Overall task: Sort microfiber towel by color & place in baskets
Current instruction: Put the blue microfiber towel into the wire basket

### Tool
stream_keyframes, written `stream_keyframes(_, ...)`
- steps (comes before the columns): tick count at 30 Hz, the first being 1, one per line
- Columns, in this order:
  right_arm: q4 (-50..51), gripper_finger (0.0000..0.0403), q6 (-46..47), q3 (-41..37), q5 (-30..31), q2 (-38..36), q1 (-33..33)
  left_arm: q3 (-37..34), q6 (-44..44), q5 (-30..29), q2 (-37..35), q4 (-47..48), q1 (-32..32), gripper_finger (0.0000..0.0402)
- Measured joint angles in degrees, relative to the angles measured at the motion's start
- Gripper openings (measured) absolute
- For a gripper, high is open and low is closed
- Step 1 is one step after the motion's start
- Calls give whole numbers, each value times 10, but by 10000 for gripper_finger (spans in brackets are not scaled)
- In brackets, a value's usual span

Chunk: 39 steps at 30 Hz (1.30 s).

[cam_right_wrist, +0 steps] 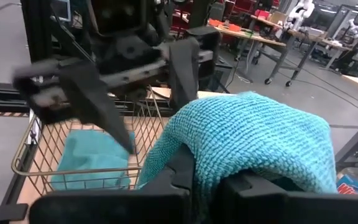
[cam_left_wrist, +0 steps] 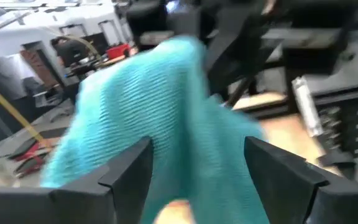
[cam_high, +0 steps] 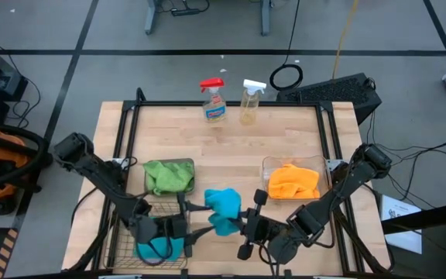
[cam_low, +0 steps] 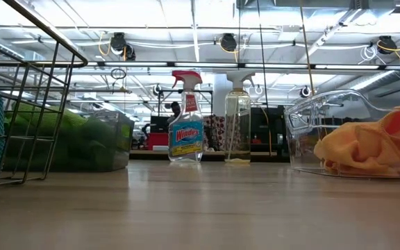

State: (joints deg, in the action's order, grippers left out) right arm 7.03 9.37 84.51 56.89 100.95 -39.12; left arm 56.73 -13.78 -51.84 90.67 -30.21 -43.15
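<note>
While my right gripper (cam_high: 248,225) is clamped on a teal towel (cam_high: 223,208) held above the table's near edge, my left gripper (cam_high: 196,229) faces it with its fingers (cam_left_wrist: 129,168) spread apart on either side of the cloth, so the two claws crowd each other beside the wire basket (cam_high: 122,246), where the other teal towel (cam_high: 161,248) already lies. I see the held towel draped over the right fingers, bunched, with no clear long axis. Farther back sit green towels (cam_high: 167,175) in the grey tub (cam_high: 190,164), orange towels (cam_high: 293,181) in the clear tub (cam_high: 268,164), then two spray bottles (cam_high: 214,101).
</note>
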Motion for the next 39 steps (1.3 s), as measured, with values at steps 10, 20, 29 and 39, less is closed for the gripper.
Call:
stream_keyframes(10, -4, 17, -15, 0, -8, 0, 7, 0, -5, -41, 18, -41, 21, 360)
stream_keyframes(20, -4, 17, -13, 0, -47, 0, 23, 0, -15, 64, 18, 3, 60, 315)
stream_keyframes(29, 4, 18, -15, 0, -48, 0, 23, 0, -17, 66, 17, 30, 55, 84)
stream_keyframes(39, 44, 70, 48, 0, -58, 0, -5, 0, 58, 45, -67, 165, 10, 8)
